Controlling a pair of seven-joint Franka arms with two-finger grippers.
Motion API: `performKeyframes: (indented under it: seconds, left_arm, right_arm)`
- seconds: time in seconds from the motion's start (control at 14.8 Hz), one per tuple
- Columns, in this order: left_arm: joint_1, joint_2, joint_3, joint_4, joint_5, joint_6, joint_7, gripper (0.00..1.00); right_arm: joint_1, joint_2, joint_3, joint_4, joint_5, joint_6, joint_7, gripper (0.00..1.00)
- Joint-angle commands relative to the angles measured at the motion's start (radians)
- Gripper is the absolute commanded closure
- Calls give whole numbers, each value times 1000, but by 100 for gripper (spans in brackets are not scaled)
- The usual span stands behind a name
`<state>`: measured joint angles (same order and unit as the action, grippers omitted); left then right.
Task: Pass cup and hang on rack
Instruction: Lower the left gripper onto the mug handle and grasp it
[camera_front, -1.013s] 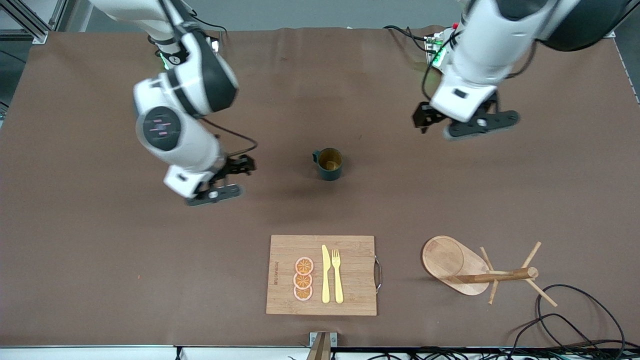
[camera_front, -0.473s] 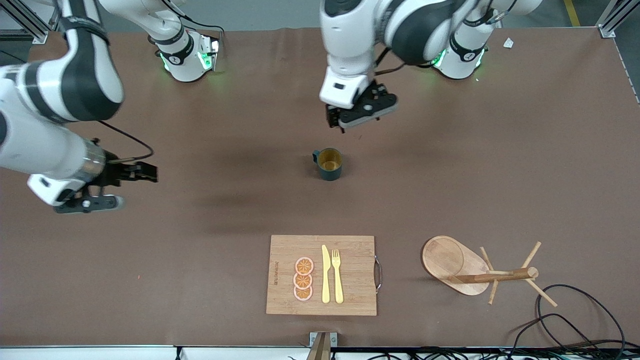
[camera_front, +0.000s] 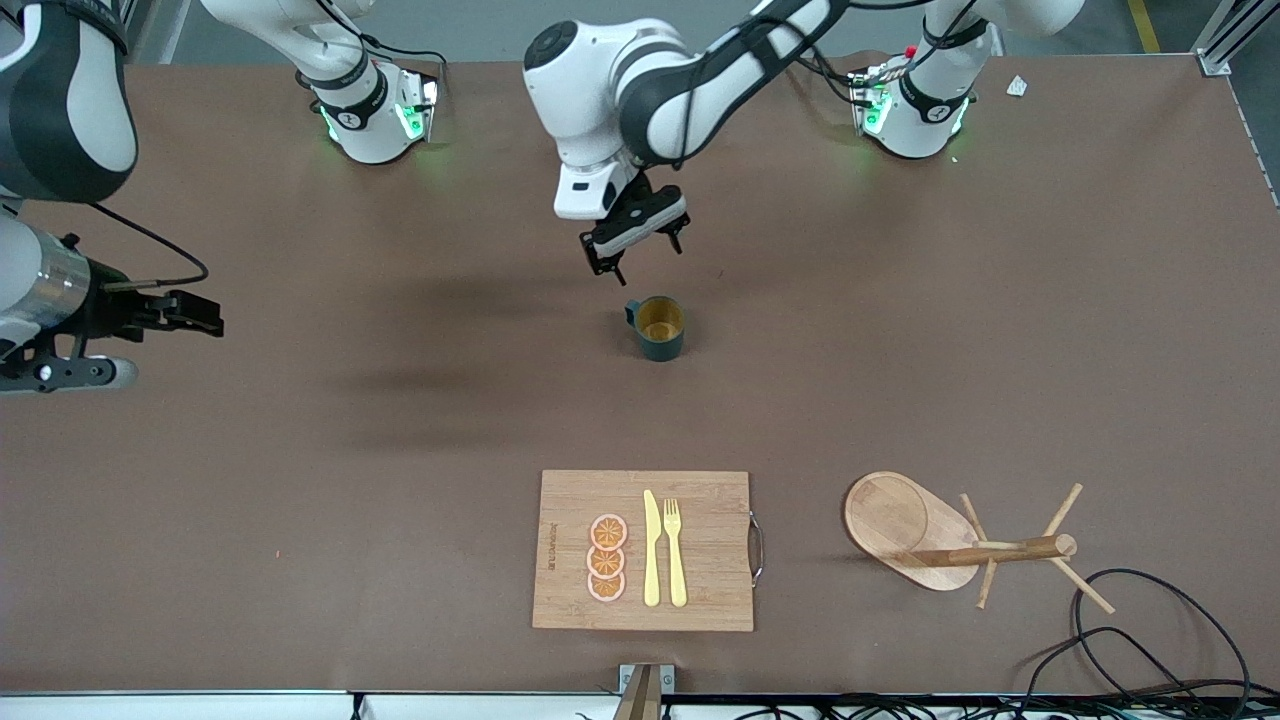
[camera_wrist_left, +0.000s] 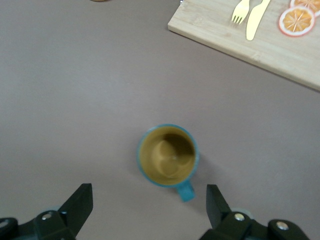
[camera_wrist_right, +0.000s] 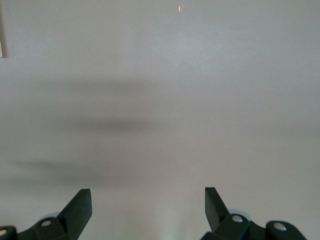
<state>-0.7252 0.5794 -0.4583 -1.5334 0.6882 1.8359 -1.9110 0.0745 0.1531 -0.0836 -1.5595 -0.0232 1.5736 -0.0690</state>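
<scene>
Left wrist view: left gripper hangs spread wide just over the cup, a rigid, light, probably slick mug; grasp its rim. Right gripper waits, spread.

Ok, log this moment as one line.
cup: upright on table, untouched | left hand: open, above table beside cup | right hand: open, waiting at its table end | rack: empty

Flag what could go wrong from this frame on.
1. The rack stands upright on its base, pegs splayed, so hanging may fail.
2. The open left gripper hovers just short of the upright cup; a descent here could clip the rim or handle and topple it.
3. The open right gripper waits at the right arm's end of the table, making a long handover.
</scene>
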Motion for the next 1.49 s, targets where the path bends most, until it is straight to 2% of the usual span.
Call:
performKeyframes:
  seconds: [0.0, 0.2, 0.47, 0.68, 0.88, 1.15, 1.28, 1.42]
  left_arm:
    - [-57, 78, 10, 59, 129, -15, -196, 0]
    - [-127, 160, 36, 102, 230, -26, -284, 0]
    - [-282, 259, 211, 200, 214, -38, -379, 1]
    - [-307, 330, 233, 262, 214, -46, -395, 1]
    - [-313, 358, 248, 260, 214, -75, -399, 2]
    - [-309, 384, 251, 260, 212, -87, -421, 9]
    - [-318, 392, 269, 262, 212, -90, -447, 16]
    - [-329, 392, 271, 265, 211, -118, -447, 17]
  right_arm:
    - [-16, -21, 7, -2, -18, -12, -17, 0]
    - [-32, -14, 5, 10, -18, -10, -28, 0]
    - [-41, -4, 4, 76, -18, -15, -25, 0]
    - [-41, 3, 4, 82, -23, -18, -20, 0]
    - [-57, 5, 4, 108, -23, -20, -26, 0]
    - [-52, 5, 10, 111, -37, -30, -15, 0]
    - [-47, 3, 10, 130, -37, -62, -15, 0]
    - [-56, 2, 5, 131, -23, -85, -12, 0]
